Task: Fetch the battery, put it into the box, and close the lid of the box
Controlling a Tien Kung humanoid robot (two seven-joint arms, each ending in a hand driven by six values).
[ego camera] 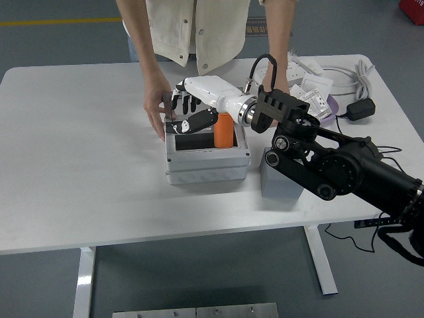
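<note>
Over the open grey box (207,162) my right hand (191,112) hovers with its fingers loosely spread, gripping nothing. One orange battery (223,131) stands upright inside the box, just beside my wrist. One person's hand (158,111) rests against the box's far left corner. One white power strip (291,69) lies at the table's far right
</note>
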